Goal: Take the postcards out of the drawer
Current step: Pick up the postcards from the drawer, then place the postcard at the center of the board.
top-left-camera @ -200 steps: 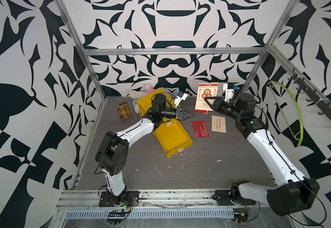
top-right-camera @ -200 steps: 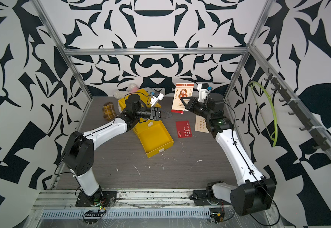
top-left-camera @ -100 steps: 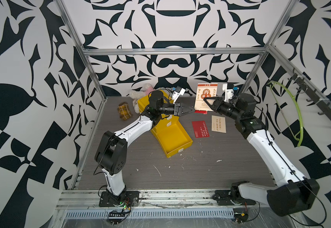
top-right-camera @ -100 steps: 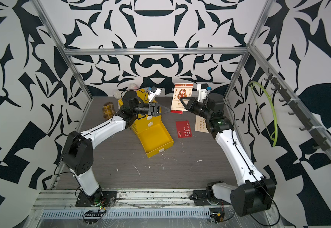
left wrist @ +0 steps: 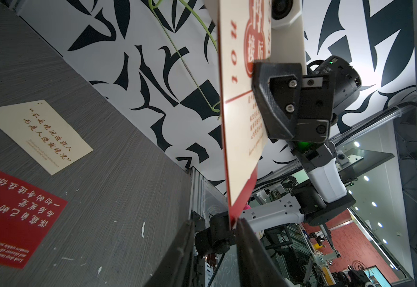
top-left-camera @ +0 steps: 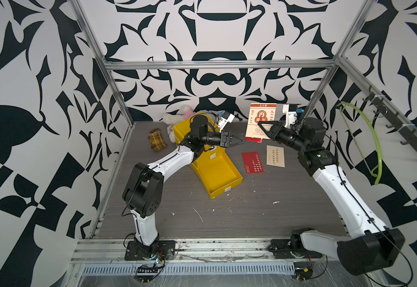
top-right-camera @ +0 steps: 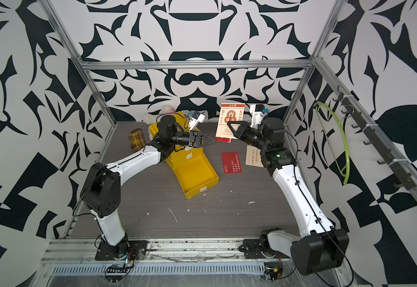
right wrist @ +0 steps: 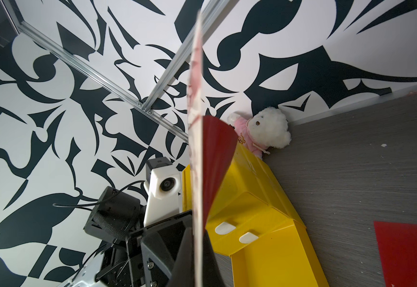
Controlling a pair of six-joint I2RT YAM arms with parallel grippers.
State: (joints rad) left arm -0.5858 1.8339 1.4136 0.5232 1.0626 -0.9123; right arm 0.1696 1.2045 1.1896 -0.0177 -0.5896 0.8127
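Note:
My right gripper [top-left-camera: 260,125] [right wrist: 197,233] is shut on two postcards held upright in the air: a cream one with an orange-brown emblem [top-left-camera: 258,121] [left wrist: 237,99] and a red one [right wrist: 214,154] [left wrist: 242,198] behind it. My left gripper [top-left-camera: 243,142] [left wrist: 214,223] is open, and the red card's lower corner sits at the tip of one finger. A red postcard [top-left-camera: 252,162] and a cream postcard [top-left-camera: 275,156] lie flat on the table. The yellow drawer [top-left-camera: 217,171] [right wrist: 264,261] stands pulled out, its inside bare.
The yellow drawer housing [top-left-camera: 185,129] sits behind the left arm. A white and pink plush toy [top-left-camera: 180,116] and a plaid cloth [top-left-camera: 157,139] lie at the back left. A green hose [top-left-camera: 374,139] hangs on the right wall. Metal frame posts stand at the back corners.
My left gripper has rolled and reached a little toward the back, up to the lower corner of the held cards. The right arm and its cards have stayed almost still.

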